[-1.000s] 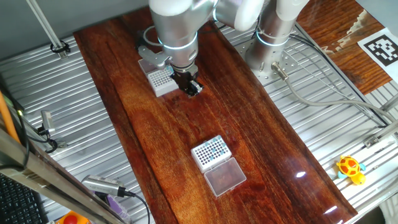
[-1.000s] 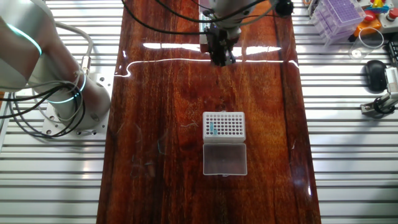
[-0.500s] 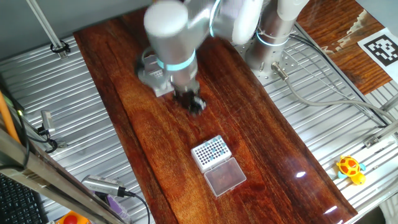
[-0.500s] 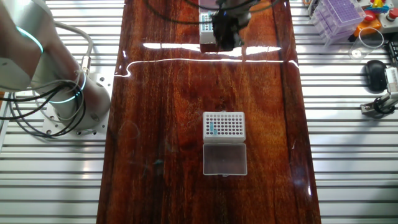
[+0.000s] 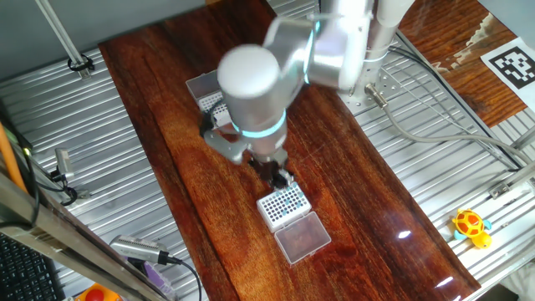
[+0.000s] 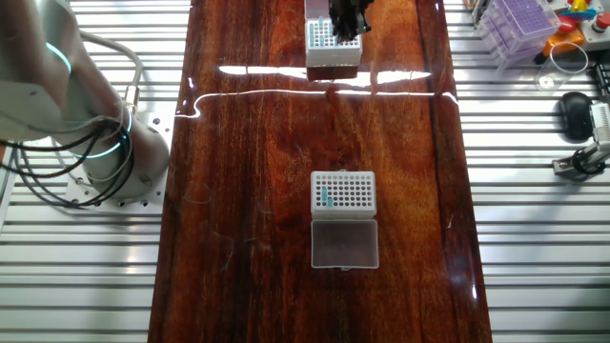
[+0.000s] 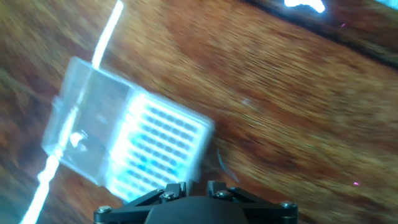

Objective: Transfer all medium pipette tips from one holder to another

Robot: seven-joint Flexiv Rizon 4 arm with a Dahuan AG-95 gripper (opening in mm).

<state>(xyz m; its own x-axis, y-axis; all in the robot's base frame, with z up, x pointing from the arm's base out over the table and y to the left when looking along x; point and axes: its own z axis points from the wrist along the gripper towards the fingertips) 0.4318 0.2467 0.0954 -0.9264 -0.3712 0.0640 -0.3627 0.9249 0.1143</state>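
1. One fixed view is showing the gripper (image 5: 280,177) being held low over the wooden table (image 5: 180,167), just beside the far edge of the near holder (image 5: 284,206), a white box with a grid of holes.
2. In that view the dark fingers are being hidden in part by the arm's wrist (image 5: 251,92), so how far they are parted cannot be told, nor whether anything is being held between them.
3. The other fixed view is showing the gripper at the top edge of the picture, over the far holder (image 6: 331,43), well apart from the near holder; the two fixed views are not agreeing on its place.
4. The medium pipette tips (image 6: 325,197) are being seen there as a short teal line of dots in the near holder's left-hand holes.
5. That line is being laid along the holder's short side, running towards the clear lid (image 6: 344,243), which is lying flat on the table and touching the holder's near edge.
6. The tips are being viewed end-on from above, so their long axis seems to be standing upright in the holes; which end is pointing down cannot be told.
7. In the hand view a holder with its lid open is being shown heavily blurred, tilted across the picture, with a bluish patch in its grid.
8. The two fingertips at the bottom of that view are being cut off by the picture's edge.
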